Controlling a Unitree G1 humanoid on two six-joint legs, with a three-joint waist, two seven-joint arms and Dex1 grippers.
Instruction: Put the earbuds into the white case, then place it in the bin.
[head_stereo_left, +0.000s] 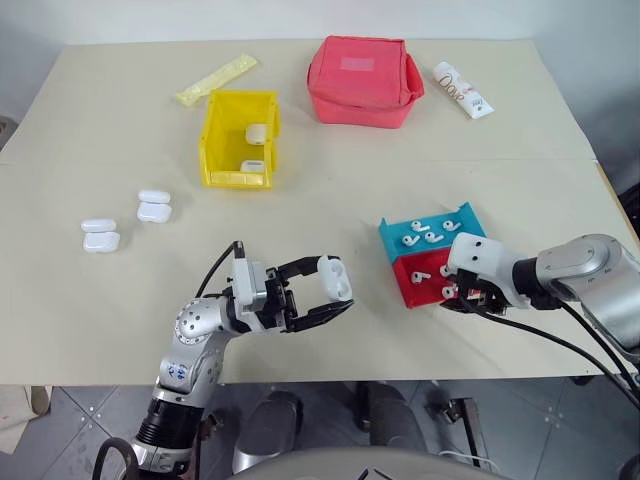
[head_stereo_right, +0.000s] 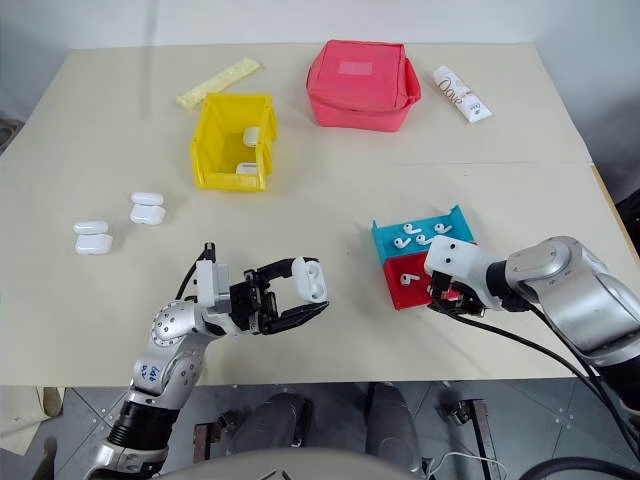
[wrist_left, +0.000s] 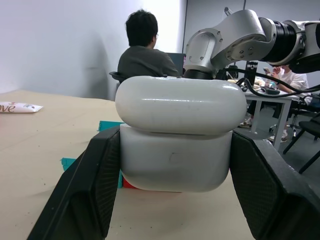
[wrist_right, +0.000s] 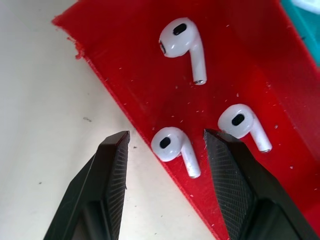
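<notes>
Left gripper (head_stereo_left: 335, 296) is clamped on the white case (head_stereo_left: 336, 279), glossy and rounded, lid seam visible, held above the table (head_stereo_left: 100, 130). Right gripper (wrist_right: 167, 137) stands partly open, empty, straddling one of the earbuds (wrist_right: 174, 146) at the red tray (wrist_right: 240, 60) edge. Its fingertips are hidden in the head views. The bin (head_stereo_left: 238, 139) stands well apart, beyond it a red pouch (head_stereo_left: 362, 80).
</notes>
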